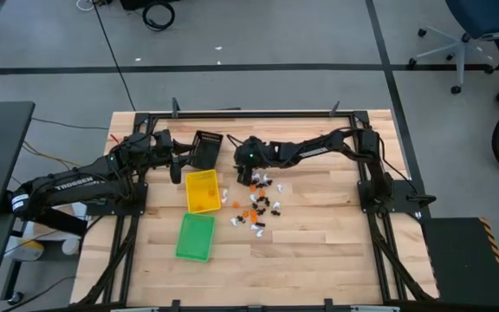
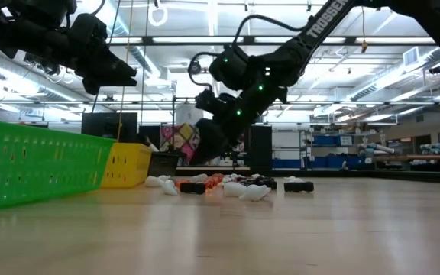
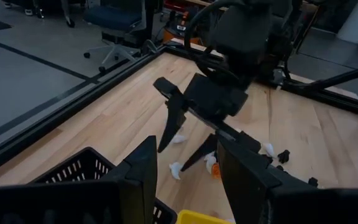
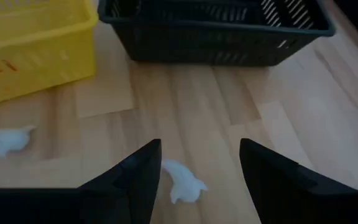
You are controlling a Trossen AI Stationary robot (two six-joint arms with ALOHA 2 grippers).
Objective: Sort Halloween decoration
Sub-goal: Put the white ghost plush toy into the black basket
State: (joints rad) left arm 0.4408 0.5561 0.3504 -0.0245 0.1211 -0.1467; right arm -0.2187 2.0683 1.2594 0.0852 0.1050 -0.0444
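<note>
The Halloween decoration is a pile of tiny white, orange and black trinkets (image 1: 258,204) lying on the wooden table, also seen in the low view (image 2: 228,186). My right gripper (image 1: 244,178) hovers open over the pile's far-left edge. In its wrist view (image 4: 201,146) a white trinket (image 4: 183,181) lies on the table between the two fingers, untouched. My left gripper (image 1: 178,165) hangs open and empty, raised (image 2: 119,75) beside the black tray (image 1: 206,147).
The yellow tray (image 1: 202,191) sits left of the pile, with the green tray (image 1: 195,236) nearer the table's near edge. A second white trinket (image 4: 5,140) lies near the yellow tray (image 4: 30,43). Bare wood lies right of and nearer than the pile.
</note>
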